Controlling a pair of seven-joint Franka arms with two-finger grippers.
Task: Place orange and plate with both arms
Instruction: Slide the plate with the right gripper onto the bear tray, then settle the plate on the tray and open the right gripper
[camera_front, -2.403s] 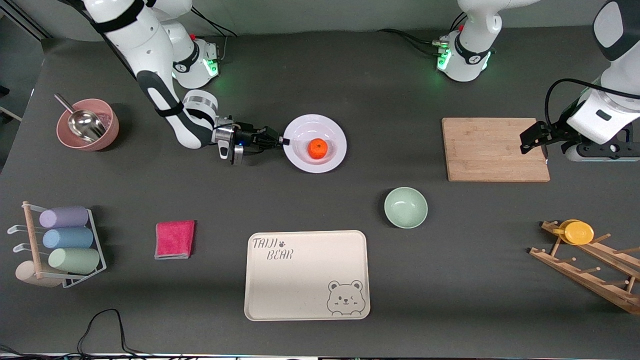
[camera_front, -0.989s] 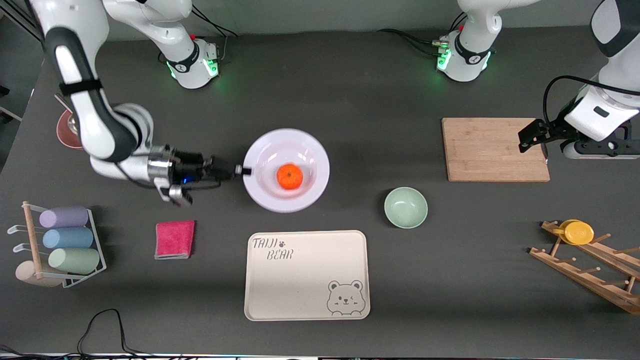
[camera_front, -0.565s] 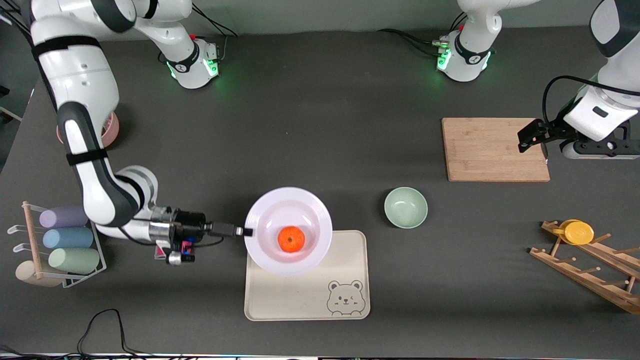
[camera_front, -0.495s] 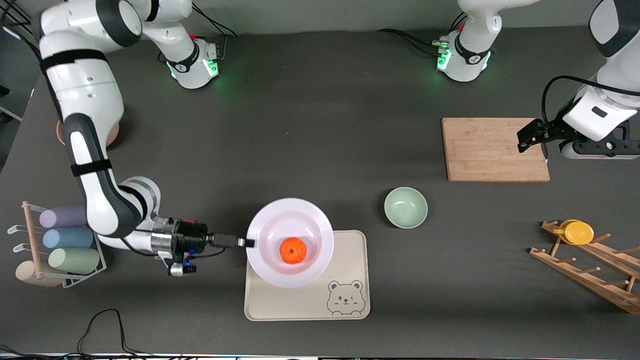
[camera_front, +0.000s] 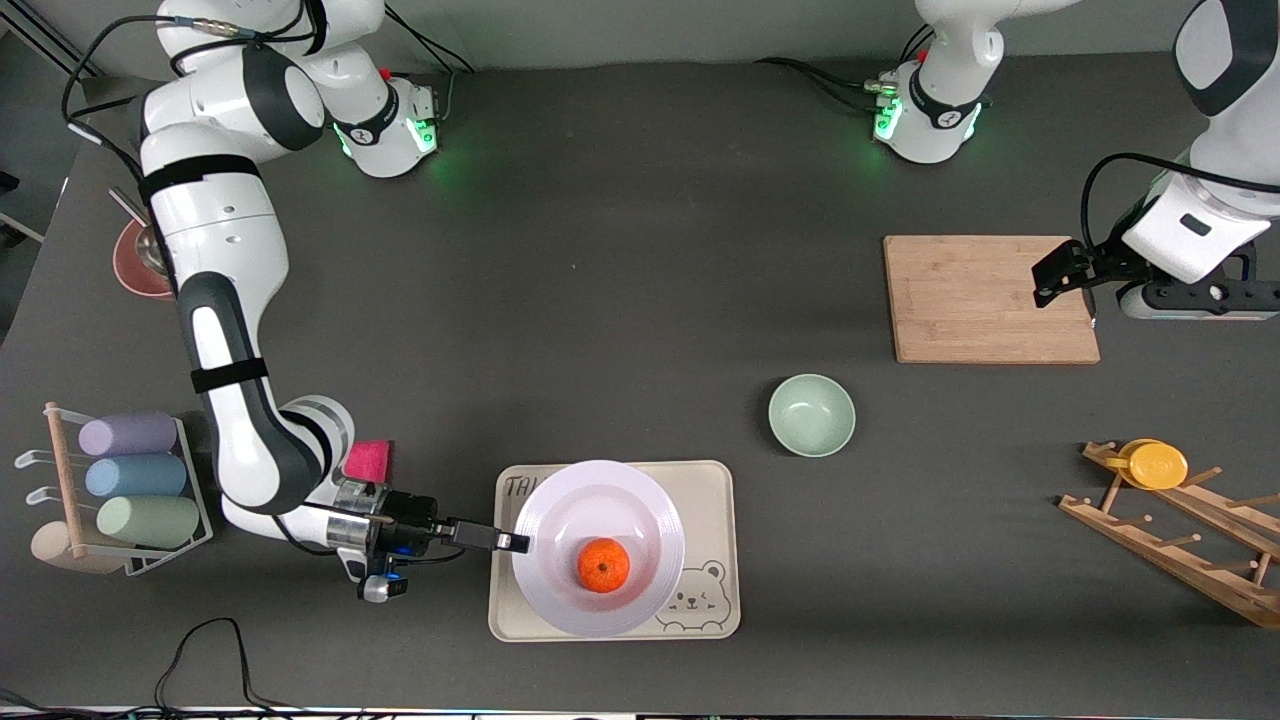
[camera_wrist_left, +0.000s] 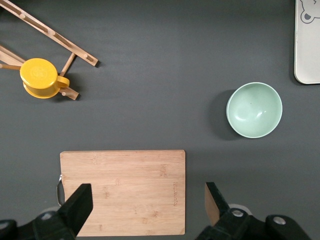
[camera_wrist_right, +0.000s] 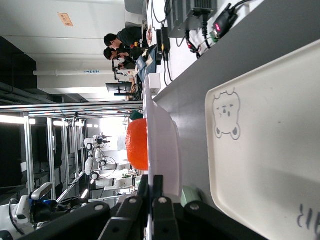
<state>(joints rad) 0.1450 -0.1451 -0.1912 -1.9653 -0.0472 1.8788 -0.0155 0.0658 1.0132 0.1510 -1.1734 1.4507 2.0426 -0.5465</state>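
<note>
The white plate (camera_front: 560, 520) is over the cream bear-print tray (camera_front: 715, 610), held level well above it, with the orange (camera_front: 604, 565) in its well. My right gripper (camera_front: 510, 543) is shut on the plate's rim at the edge toward the right arm's end. In the right wrist view the plate (camera_wrist_right: 167, 145) shows edge-on above the tray (camera_wrist_right: 270, 160), the orange (camera_wrist_right: 137, 145) on it, my gripper (camera_wrist_right: 153, 187) clamped on the rim. My left gripper (camera_front: 1058, 272) is open and waits over the wooden cutting board (camera_front: 985, 298); its wrist view shows the board (camera_wrist_left: 122, 192) between the fingers (camera_wrist_left: 75, 205).
A mint-green bowl (camera_front: 811, 415) stands between the tray and the board. A wooden rack with a yellow cup (camera_front: 1155, 465) is at the left arm's end. A pink cloth (camera_front: 368, 460), a wire rack of coloured cups (camera_front: 130, 478) and a pink bowl (camera_front: 135, 265) are at the right arm's end.
My right arm has carried the plate with the orange from mid-table toward the front camera until it hangs over the tray. The left arm has barely moved.
</note>
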